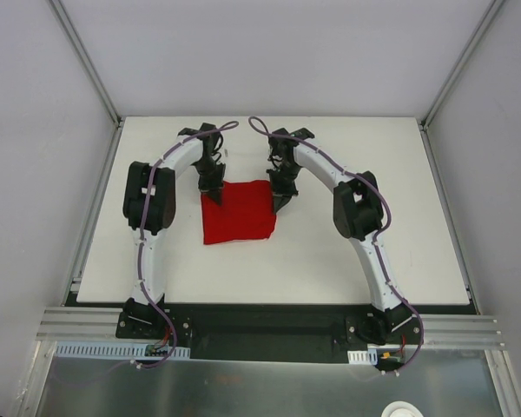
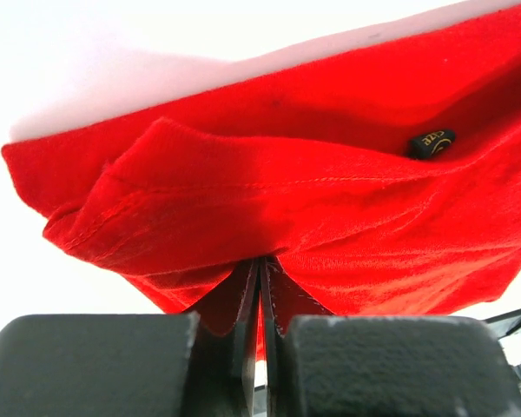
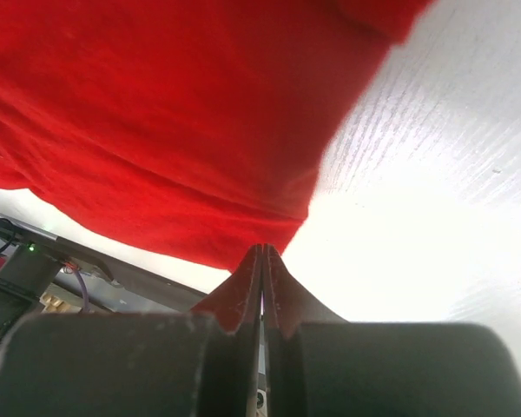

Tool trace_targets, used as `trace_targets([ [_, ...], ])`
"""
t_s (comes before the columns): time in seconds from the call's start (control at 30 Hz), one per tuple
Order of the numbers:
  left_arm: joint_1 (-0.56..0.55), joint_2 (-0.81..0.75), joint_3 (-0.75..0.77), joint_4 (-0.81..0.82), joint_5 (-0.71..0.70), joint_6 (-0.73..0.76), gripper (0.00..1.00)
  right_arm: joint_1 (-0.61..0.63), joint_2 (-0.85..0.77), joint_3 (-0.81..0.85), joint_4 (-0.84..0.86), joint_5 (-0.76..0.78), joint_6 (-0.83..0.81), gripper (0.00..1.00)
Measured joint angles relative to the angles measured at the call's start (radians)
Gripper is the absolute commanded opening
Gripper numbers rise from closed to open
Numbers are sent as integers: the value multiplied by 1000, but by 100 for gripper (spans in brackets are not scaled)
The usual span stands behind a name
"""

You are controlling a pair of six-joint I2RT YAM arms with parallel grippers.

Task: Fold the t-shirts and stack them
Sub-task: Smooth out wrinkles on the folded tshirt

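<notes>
— Black left end effector [image 2: 260, 261] pinches the soft red t-shirt [image 1: 237, 213], a folded rectangle on the white grained bench [image 1: 356, 252].
— And the right end effector [image 3: 262, 252]?
— Pressed closed at its edge; grip unclear. Grey walls [image 1: 35, 130] around.

t-shirt [image 1: 237, 213] on surface [image 1: 373, 252], mid-depth, slightly left of centre | left gripper [image 1: 215, 193] at its far-left corner | right gripper [image 1: 280, 201] at its right edge, toward far corner | grippers level, shirt's far edge between them
</notes>
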Motion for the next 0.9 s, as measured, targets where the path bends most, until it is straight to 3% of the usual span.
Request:
trace_targets([
  [0.27, 27, -40, -5, -19, -10, 28, 0, 10, 0, 0, -2, 2, -3, 1],
  [0.53, 33, -186, -58, -18, -32, 46, 0, 10, 16, 0, -2, 0, -2, 1],
  [0.9, 34, -187, -271, 11, -45, 48, 0, 11, 18, 0, -3, -2, -4, 1],
])
